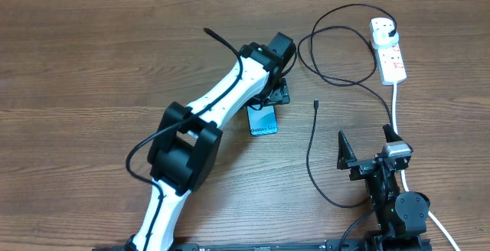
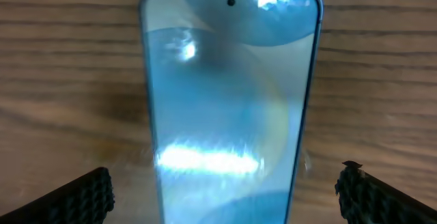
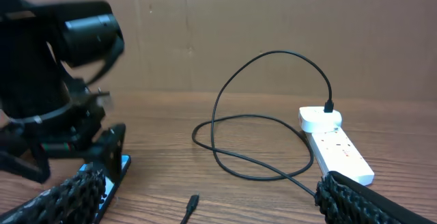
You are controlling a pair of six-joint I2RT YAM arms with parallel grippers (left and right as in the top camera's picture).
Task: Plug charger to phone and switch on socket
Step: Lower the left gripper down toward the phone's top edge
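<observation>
Starting nearest me, the right gripper hovers well above the right of the bench, spread wide with nothing in it. Just left of it the charger lies slack on the wood. Its connector tip is free and points toward the far side, apart from the phone.

The phone lies flat, screen up, left of that tip. The left gripper hovers over it, its fingers wide open on either side of the glass and, as far as I can tell, not touching it.

At the far right, the socket has the charger's plug already seated.

I judge the cable to be light and floppy, so I'd pinch it right behind the tip, where it should be stiffest. The phone looks slick and thin, so I'd hold it by its long edges to brace it against the push.
</observation>
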